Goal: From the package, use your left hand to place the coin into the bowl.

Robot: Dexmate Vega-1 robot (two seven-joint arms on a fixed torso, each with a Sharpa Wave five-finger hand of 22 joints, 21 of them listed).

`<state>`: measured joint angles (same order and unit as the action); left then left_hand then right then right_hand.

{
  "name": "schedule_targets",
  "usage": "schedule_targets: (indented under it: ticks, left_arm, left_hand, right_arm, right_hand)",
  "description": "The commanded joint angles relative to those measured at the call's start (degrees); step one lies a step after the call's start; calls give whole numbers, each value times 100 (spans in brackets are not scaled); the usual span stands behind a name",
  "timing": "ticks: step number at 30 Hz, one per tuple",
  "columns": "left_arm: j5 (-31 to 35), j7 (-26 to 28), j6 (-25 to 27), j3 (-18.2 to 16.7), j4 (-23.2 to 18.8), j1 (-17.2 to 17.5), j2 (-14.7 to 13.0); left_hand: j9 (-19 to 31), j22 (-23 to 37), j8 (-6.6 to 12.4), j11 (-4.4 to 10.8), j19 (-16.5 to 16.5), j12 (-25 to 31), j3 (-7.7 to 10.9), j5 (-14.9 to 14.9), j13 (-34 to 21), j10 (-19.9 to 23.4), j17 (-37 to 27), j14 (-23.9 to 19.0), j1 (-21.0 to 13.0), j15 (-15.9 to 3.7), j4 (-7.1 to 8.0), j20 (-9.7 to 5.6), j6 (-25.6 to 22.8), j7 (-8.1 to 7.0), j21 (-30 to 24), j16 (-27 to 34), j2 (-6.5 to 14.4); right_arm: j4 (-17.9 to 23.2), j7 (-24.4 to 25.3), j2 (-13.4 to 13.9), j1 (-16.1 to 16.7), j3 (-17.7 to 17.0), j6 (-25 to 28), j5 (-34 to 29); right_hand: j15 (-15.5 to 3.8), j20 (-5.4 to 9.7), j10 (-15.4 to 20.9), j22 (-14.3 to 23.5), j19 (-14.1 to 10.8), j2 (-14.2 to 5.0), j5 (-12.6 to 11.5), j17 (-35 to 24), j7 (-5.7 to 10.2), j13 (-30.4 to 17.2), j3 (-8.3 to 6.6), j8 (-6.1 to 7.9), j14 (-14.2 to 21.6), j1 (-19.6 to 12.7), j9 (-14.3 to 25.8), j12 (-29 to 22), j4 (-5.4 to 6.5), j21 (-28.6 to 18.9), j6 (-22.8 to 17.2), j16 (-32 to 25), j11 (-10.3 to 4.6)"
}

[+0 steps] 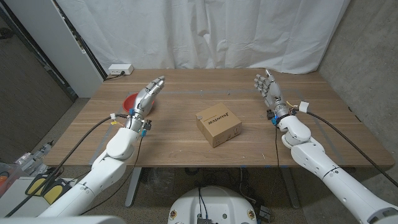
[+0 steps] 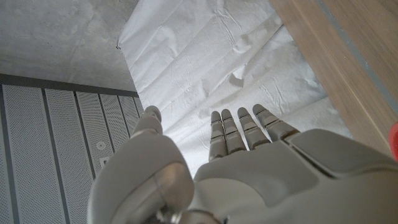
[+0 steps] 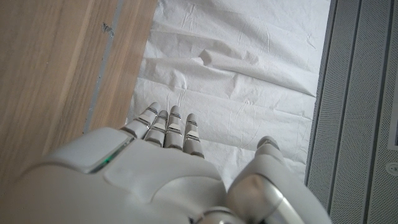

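A small cardboard package [image 1: 219, 124] sits closed near the middle of the wooden table [image 1: 186, 149]. A red bowl [image 1: 129, 101] stands at the table's left side, partly hidden behind my left hand [image 1: 147, 96]. That hand is raised with its fingers straight and together, holding nothing; in the left wrist view the left hand [image 2: 242, 168] points toward the white curtain, with a sliver of the red bowl [image 2: 394, 138] at the edge. My right hand [image 1: 270, 92] stands open at the right, away from the package; the right hand [image 3: 168, 174] is likewise empty in its wrist view. No coin is visible.
A white curtain [image 1: 217, 31] hangs behind the table. A white power strip [image 1: 119, 70] lies at the far left corner. A grey panel [image 1: 68, 37] leans at the left.
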<state>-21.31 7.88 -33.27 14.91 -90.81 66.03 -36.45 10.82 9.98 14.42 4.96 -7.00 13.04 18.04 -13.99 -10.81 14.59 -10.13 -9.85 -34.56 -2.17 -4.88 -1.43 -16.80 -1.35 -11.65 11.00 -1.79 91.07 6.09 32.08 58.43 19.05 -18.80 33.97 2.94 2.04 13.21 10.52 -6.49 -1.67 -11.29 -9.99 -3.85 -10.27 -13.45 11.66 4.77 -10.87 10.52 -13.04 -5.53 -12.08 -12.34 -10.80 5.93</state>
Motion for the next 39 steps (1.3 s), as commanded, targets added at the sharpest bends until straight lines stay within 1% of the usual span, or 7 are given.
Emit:
schedule_targets:
  ticks: [1,6,18,25,29,34,39]
  left_arm:
    - [352,117,-458,-171,83,266,-18]
    - [561,279,-499,-256,24,404,9]
    - [1308,674,-539,-519,-244,774,-24]
    - [1909,1042,-540,-706,-336,941,49]
    - [2414,1310,-523,-802,-356,976,98]
    - [3140,1749,-346,-905,-483,1046,187]
    - [3749,2055,-100,-939,-629,1099,160]
  left_hand:
    - [17,26,63,76,47,-27,39,-31,-30,27,-9,-40,-194,-247,-112,-2,-192,-25,12,-3,-22]
    - [21,26,102,128,46,-30,99,-42,-35,83,-6,-69,-434,-273,-243,-11,-362,-32,14,-3,-24]
    - [30,26,139,295,35,-59,266,-66,-46,166,0,-133,-1165,-362,-516,-33,-594,-219,15,-7,-48]
    - [38,27,173,365,-4,-54,321,-49,-53,261,6,-229,-1520,-434,-539,-92,-752,-259,2,7,-81]
    - [40,28,193,371,-18,-57,326,-42,-55,278,8,-255,-1599,-448,-535,-104,-825,-277,-2,8,-100]
    - [43,29,204,396,-43,-47,333,-31,-59,339,10,-288,-1711,-476,-527,-105,-882,-279,-10,8,-123]
    - [46,31,209,406,-50,-71,337,-20,-64,320,12,-267,-1827,-495,-516,-124,-929,-319,-10,-14,-145]
  right_arm:
    - [347,326,-17,222,25,48,-195]
    - [406,330,-22,250,45,121,-163]
    - [451,401,-77,219,118,118,-302]
    - [547,482,-89,320,110,98,-330]
    - [524,488,-114,365,90,8,-333]
    - [536,500,-119,414,68,-37,-333]
    - [548,479,-117,446,38,-54,-280]
  right_hand:
    - [9,125,41,12,-39,10,10,-21,33,-24,-29,4,64,-68,25,13,-36,6,-52,9,8]
    - [11,120,44,13,-40,7,13,-22,42,-25,-28,7,66,-73,26,15,-39,8,-68,11,0]
    - [15,113,52,14,-36,4,18,-24,42,-26,-25,4,72,-77,27,19,-44,13,-83,11,-3]
    - [23,111,60,14,-37,4,22,-25,49,-27,-21,3,73,-78,28,19,-46,14,-91,13,-11]
    - [23,107,70,14,-37,4,23,-25,52,-28,-19,1,76,-78,28,17,-48,15,-94,13,4]
    - [20,103,72,15,-38,4,25,-26,52,-28,-17,-1,70,-79,29,19,-50,16,-96,16,4]
    - [19,100,76,15,-35,4,26,-27,54,-28,-15,-3,73,-79,29,20,-51,18,-98,16,7]
